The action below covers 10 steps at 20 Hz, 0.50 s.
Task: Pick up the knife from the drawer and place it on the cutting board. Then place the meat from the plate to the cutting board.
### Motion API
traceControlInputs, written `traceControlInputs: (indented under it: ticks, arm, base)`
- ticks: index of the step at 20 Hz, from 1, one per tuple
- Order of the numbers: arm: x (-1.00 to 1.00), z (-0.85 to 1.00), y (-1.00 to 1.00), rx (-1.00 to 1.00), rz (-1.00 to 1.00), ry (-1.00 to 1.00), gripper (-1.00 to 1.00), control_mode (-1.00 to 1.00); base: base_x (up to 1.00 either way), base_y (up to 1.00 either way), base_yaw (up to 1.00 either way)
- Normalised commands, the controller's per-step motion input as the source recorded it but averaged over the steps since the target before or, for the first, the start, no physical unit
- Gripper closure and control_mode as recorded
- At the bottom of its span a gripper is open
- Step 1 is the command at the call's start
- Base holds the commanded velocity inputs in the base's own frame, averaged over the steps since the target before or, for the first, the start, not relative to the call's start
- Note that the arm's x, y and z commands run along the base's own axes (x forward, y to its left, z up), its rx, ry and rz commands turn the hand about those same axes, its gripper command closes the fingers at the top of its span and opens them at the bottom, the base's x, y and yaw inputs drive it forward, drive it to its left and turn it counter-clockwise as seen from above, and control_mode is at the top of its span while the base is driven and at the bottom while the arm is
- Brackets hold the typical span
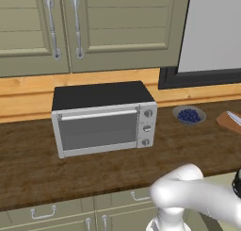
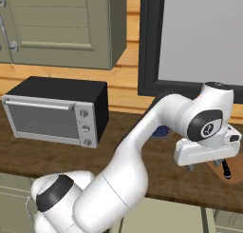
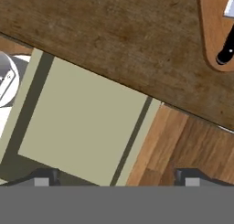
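Two cabinet doors [image 1: 56, 27] with metal handles hang at the upper left of the left base view, above a dark wooden tabletop [image 1: 28, 164]. A silver toaster oven [image 1: 103, 119] with a black top stands on that tabletop, its three knobs on its right side. Right of it sits a small grey bowl of blue berries [image 1: 188, 115], near the back wall. Further right, at the frame's edge, a corner of the cutting board [image 1: 227, 122] shows, with the silver blade of the knife [image 1: 234, 117] lying on it.

From the right base view, the white arm bends across the tabletop and the jaws [image 2: 204, 166] point downward near the front edge, just left of the knife's black handle, which rests on the board.

Looking down from the hand, an open drawer [image 3: 82, 127] with a pale olive interior lies below, wooden floor [image 3: 183, 145] to its right. At the upper right, the board carries the knife. The two fingertips [image 3: 43, 176] stand wide apart with nothing between them.
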Motion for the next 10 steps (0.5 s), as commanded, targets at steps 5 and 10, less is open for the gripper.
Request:
traceControlInputs:
  ticks: [5, 10]
  arm:
    - [-0.16, 0.69, 1.0, -0.15, -0.04, 0.03, -1.0, -1.0]
    - [-0.08, 0.55, 1.0, -0.17, -0.07, 0.0, -1.0, -1.0]
  base:
    - [0.0, 0.0, 0.0]
    - [0.0, 0.0, 0.0]
